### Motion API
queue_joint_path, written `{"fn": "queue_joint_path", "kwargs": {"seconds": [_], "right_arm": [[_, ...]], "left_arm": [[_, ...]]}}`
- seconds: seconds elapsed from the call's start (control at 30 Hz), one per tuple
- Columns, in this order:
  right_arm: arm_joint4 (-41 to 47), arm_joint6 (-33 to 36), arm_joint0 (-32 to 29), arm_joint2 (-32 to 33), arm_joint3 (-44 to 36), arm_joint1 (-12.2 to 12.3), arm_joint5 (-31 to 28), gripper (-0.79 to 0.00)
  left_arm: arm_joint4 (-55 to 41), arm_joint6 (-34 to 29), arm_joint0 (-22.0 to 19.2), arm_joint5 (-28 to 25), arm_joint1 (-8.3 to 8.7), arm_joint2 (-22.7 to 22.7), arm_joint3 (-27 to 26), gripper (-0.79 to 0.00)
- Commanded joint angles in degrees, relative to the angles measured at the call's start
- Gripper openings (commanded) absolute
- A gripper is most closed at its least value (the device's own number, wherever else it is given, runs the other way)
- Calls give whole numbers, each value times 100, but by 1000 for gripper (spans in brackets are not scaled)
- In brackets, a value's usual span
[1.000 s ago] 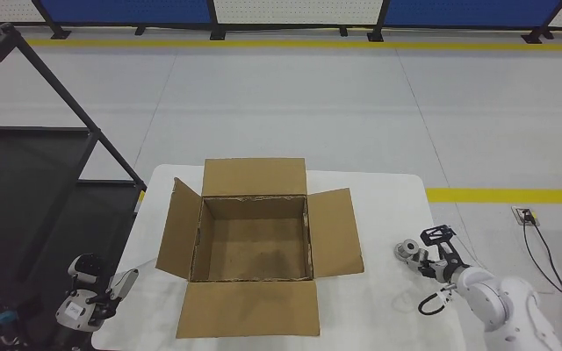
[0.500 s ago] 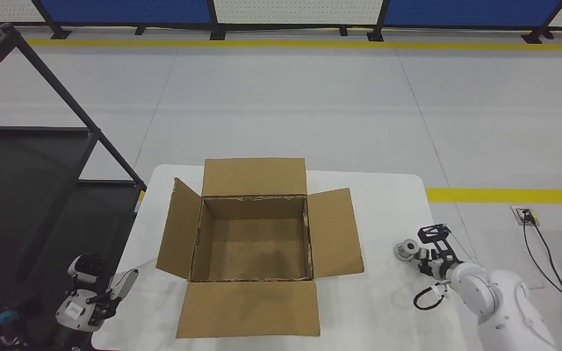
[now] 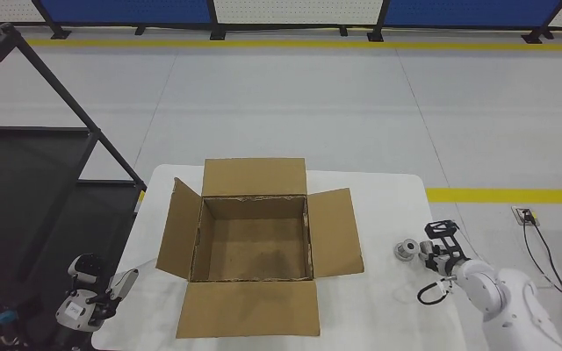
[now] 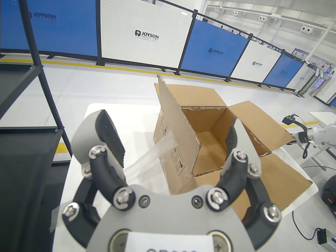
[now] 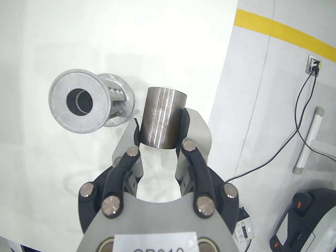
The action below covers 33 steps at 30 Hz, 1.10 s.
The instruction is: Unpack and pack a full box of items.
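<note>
Right of cardboard box (image 3: 250,307), over white table (image 3: 378,298): right gripper (image 5: 160,119) pinching steel cylinder (image 5: 161,103), just beside flanged fitting (image 5: 58,100) resting on table. Box floor bare; packing not yet begun. Left gripper (image 4: 169,129) spread, empty, off box's left-front corner. Right wrist view gives grip on cylinder; top view gives bare box floor; left wrist view, clear tape strip (image 4: 147,156) trailing from box flap.

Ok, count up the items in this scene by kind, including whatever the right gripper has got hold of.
1 cardboard box, open
1 flanged metal fitting, lying on the table
1 plain metal cylinder, between the fingers of the right gripper
Total: 3
</note>
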Motion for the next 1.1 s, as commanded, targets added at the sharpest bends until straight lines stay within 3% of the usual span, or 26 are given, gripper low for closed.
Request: {"fn": "queue_joint_path", "kwargs": {"seconds": [0.0, 0.27, 0.5, 0.77, 1.07], "right_arm": [[53, -17, -104, 104, -236, 21, -14, -785], [476, 25, -608, 473, -1564, 84, -124, -785], [1078, -8, -809, 344, -2483, 84, -395, -785], [981, 230, -509, -658, -3310, 15, -179, -785], [899, 418, 531, -2099, -3198, -178, 206, -785]], "left_arm": [[-3, 0, 0, 0, 0, 0, 0, 0], [-3, 0, 0, 0, 0, 0, 0, 0], [-3, 0, 0, 0, 0, 0, 0, 0], [-3, 0, 0, 0, 0, 0, 0, 0], [-3, 0, 0, 0, 0, 0, 0, 0]]}}
